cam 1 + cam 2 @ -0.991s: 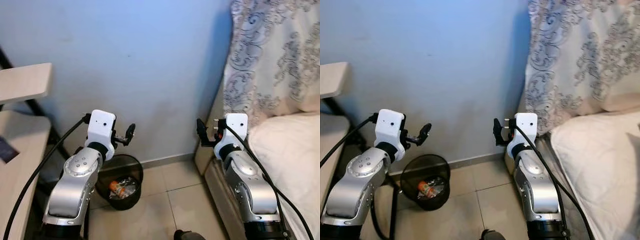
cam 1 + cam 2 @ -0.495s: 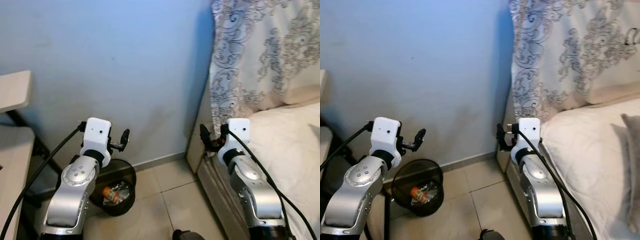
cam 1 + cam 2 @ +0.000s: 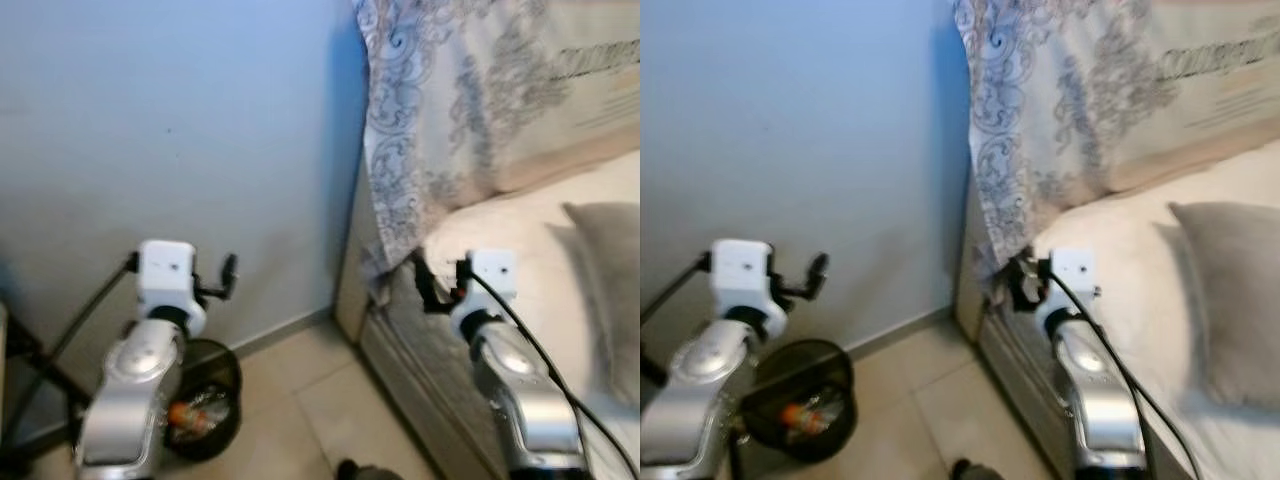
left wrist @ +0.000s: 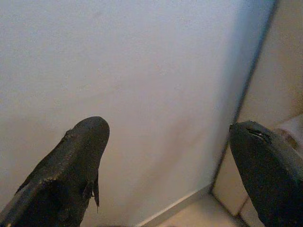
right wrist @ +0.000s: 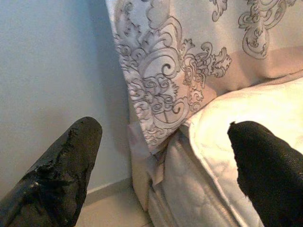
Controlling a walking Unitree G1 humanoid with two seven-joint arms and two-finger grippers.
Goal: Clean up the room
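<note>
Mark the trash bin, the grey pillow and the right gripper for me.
trash bin (image 3: pixel 228 372), left eye view, on its rim.
grey pillow (image 3: pixel 1230 290), right eye view, mid surface.
right gripper (image 5: pixel 165 151), right wrist view, midway between fingertips.

Both arms raised forward, left pincer (image 4: pixel 165 170) and right pincer (image 5: pixel 161 170) spread, empty.

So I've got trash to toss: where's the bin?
The black mesh bin stands on the floor by the blue wall, below the left gripper.
</note>
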